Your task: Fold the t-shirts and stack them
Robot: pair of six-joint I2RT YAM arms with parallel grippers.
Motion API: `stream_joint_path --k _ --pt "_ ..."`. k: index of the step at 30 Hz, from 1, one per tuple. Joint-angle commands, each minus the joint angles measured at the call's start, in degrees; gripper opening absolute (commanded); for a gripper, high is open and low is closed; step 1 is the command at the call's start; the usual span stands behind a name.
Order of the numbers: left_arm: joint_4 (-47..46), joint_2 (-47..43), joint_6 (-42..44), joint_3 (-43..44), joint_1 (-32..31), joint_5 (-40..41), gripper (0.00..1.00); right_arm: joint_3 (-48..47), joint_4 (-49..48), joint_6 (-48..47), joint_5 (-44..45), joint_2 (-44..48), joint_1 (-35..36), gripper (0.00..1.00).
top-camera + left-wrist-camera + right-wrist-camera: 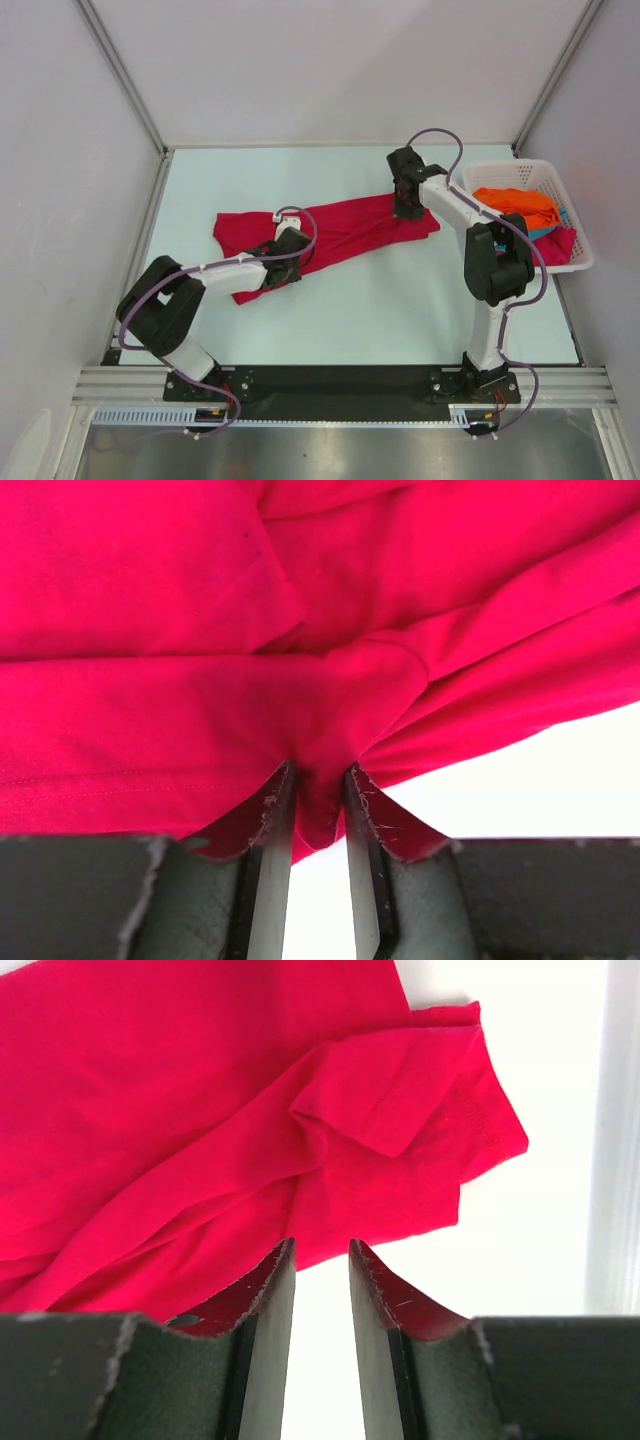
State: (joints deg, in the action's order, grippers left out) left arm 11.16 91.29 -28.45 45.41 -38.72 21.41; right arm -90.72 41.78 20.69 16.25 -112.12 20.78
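A crimson red t-shirt [350, 225] lies crumpled in a diagonal band across the table. My left gripper [287, 243] sits at its near edge. In the left wrist view the left gripper [318, 772] is part open around a fold of the red t-shirt [200, 630], which bunches up between the pads. My right gripper [405, 207] hovers over the shirt's right end. In the right wrist view the right gripper [320, 1245] is open, with bare table between the fingers and the red t-shirt's [200, 1110] sleeve and hem just beyond the tips.
A white slatted basket [520, 168] stands at the right edge. It holds an orange t-shirt [515, 203], a teal one [558, 218] and another red one [560, 245]. Grey walls close in the table on three sides.
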Motion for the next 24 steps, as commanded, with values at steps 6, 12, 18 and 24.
stream_joint_path --k 6,12,18,24 --pt "4.57 -0.66 -0.91 2.23 -0.22 3.29 0.37 -0.34 -0.74 -0.82 1.06 2.34 -0.12 0.33" --pt "6.07 -2.51 -2.05 1.88 -0.22 2.32 0.73 -0.34 -0.73 -0.91 1.06 2.16 0.05 0.33" --pt "6.77 -3.57 -2.58 1.88 -0.22 3.29 0.72 -0.16 -0.65 -1.09 1.33 2.16 0.06 0.33" --pt "8.0 -6.91 -2.93 1.97 -0.22 4.34 0.71 -0.08 -0.91 -1.35 1.42 1.99 0.06 0.33"
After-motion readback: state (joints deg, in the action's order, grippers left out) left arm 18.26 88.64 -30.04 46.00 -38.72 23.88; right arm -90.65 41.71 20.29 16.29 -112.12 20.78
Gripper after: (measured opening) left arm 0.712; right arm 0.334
